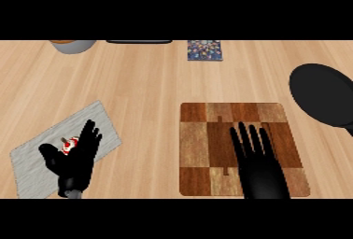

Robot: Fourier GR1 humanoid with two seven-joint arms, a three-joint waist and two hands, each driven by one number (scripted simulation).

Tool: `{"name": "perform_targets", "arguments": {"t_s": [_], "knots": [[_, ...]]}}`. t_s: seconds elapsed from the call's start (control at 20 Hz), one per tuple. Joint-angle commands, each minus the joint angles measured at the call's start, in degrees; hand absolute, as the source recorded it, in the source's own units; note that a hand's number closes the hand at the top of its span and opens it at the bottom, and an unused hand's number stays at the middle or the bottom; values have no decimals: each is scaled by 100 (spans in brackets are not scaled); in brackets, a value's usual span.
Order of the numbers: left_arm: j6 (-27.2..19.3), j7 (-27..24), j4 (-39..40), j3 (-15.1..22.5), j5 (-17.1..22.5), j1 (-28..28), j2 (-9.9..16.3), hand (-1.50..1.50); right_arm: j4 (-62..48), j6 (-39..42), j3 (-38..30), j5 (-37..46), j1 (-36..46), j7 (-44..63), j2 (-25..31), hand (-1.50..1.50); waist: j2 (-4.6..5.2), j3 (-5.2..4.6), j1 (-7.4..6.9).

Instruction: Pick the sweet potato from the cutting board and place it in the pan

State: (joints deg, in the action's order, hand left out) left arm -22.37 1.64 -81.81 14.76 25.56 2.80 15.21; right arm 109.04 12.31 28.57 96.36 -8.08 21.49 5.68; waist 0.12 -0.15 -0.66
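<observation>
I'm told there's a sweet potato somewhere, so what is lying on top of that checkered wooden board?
Only the right hand shows over the cutting board, fingers straight. No sweet potato shows on the bare squares; whether one lies beneath the hand cannot be seen. The black pan stands beside the board's far right corner.

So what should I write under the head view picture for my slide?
Right hand open above the cutting board, pan at right, left hand over a grey cloth.

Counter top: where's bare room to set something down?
Widest bare patch: between the grey mat and the cutting board, running up to the patterned card. Some of the board left of the right hand is free too. Crowded: around the left hand and the pan.
</observation>
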Motion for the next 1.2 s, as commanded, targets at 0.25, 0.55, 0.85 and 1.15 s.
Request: {"name": "perform_targets", "arguments": {"t_s": [0.25, 0.55, 0.85, 1.15], "knots": [[-79, 169, -417, 25, -158, 321, -56, 0, -683, 1711, -220, 326, 661, 397, -317, -150, -22, 15, 31], [202, 555, -529, -354, -63, 145, 167, 0, -847, 2337, -447, 58, 891, 435, -374, -150, -16, 16, 49], [690, -269, 671, -715, -152, -47, -302, 0, -776, 1560, -147, 34, 534, 401, -289, -150, -13, 13, 79], [403, 354, -208, -593, -464, 241, -332, 0, -1488, 1205, -555, -106, 1240, 183, -322, -150, -13, 16, 40]]}}
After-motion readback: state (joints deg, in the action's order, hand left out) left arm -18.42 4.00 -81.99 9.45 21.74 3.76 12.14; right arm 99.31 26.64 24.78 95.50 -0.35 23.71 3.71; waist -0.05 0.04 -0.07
